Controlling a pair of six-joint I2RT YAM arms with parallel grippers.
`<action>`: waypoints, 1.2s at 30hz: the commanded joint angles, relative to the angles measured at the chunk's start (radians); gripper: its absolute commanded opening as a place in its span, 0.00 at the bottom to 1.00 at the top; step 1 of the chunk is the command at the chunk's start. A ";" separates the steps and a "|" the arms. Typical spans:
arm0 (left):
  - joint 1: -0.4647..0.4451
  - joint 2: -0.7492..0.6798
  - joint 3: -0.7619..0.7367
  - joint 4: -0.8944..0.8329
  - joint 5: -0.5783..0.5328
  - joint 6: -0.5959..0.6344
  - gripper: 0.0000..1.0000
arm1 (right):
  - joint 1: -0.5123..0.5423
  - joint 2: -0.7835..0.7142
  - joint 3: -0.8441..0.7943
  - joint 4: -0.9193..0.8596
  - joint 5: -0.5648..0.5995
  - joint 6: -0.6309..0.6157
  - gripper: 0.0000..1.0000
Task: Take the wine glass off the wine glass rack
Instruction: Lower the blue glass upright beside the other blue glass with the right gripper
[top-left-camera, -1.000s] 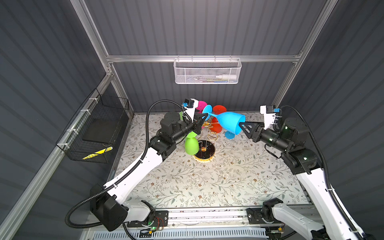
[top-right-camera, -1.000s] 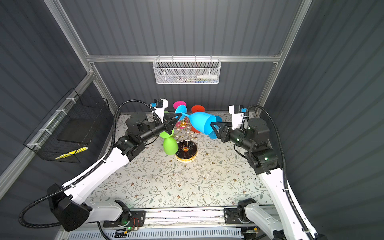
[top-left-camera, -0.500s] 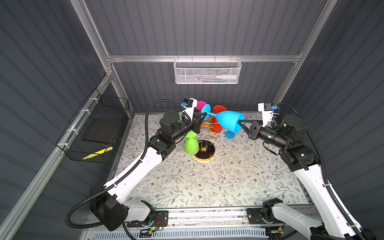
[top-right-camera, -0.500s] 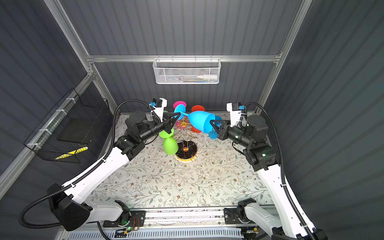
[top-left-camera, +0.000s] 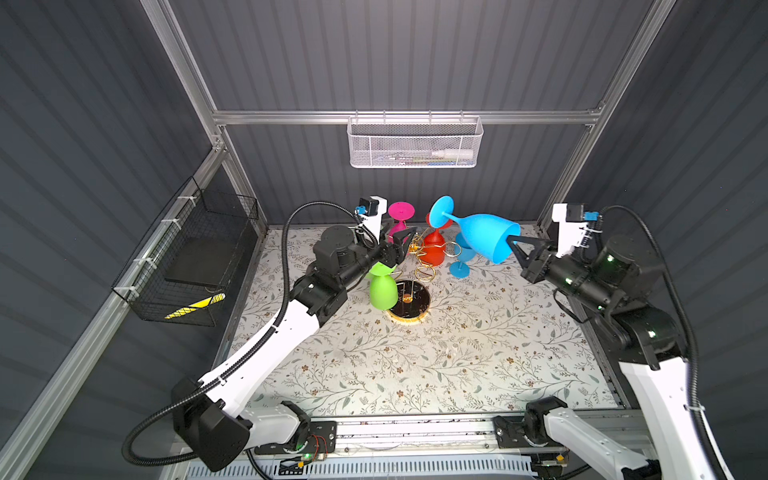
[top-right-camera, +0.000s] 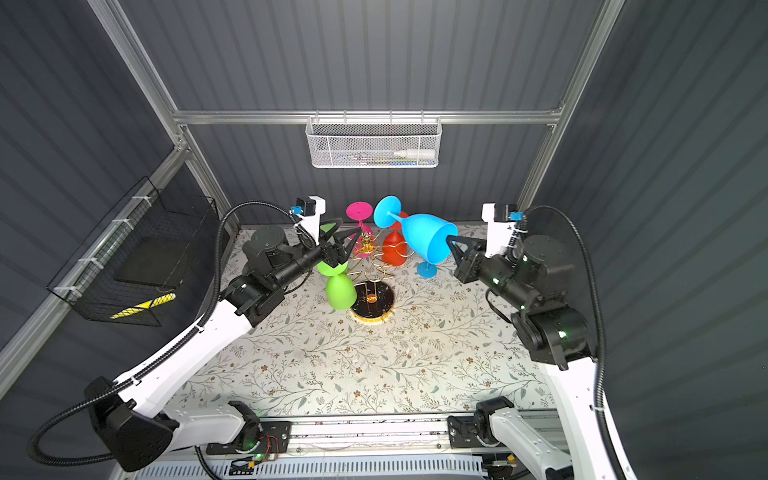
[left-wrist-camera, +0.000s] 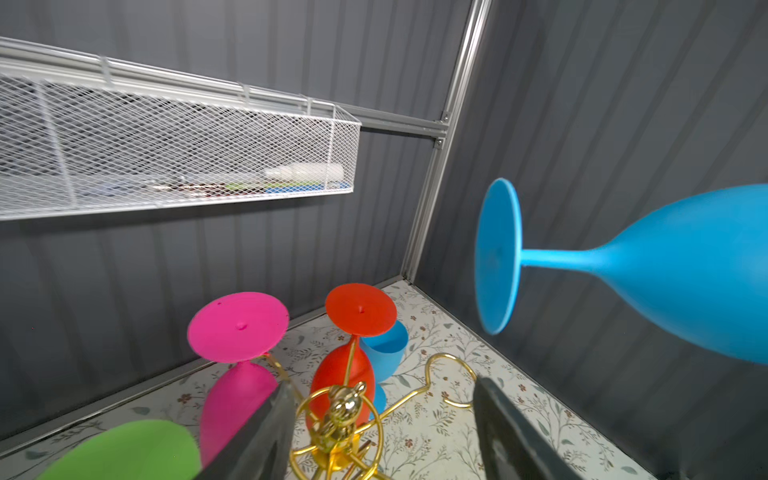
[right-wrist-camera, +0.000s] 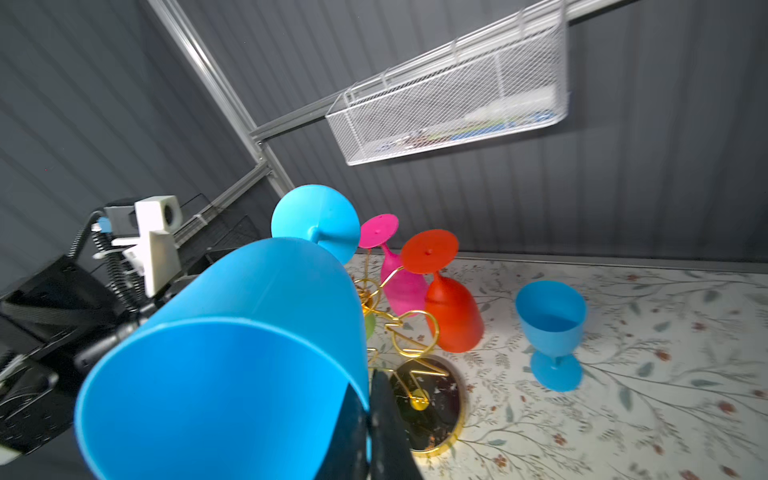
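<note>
Since a second ago the left claw (top-left-camera: 404, 249) has sprung open, and the blue wine glass (top-left-camera: 484, 237) has drifted a little rightward, clear of the wine glass rack (top-left-camera: 409, 300). Both top views show that glass lying on its side in the air, foot toward the rack and well above the counter (top-left-camera: 415, 365), its mouth at the right claw (top-left-camera: 514, 246). Only the right wrist view shows how it is gripped: one finger (right-wrist-camera: 390, 436) outside the rim and its partner inside the bowl, closed on the wall. That view also gives the second blue glass (right-wrist-camera: 550, 320) whole, upright on the counter near the rack (the top views half hide it behind the held one). From the left wrist, the spread fingers (left-wrist-camera: 266, 440) stand either side of the rack's gold top; whether they touch it I cannot tell. On the arms hang the green glass (top-left-camera: 381, 291), pink glass (top-left-camera: 401, 211) and red glass (top-left-camera: 432, 253), upside down
</note>
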 joint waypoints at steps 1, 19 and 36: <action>0.011 -0.064 -0.028 0.053 -0.112 0.066 0.76 | -0.022 -0.030 0.061 -0.204 0.177 -0.084 0.00; 0.021 -0.302 -0.234 0.167 -0.388 0.343 0.94 | -0.064 0.165 0.187 -0.696 0.535 -0.187 0.00; 0.022 -0.375 -0.264 0.048 -0.447 0.478 0.99 | -0.196 0.644 0.209 -0.546 0.418 -0.260 0.00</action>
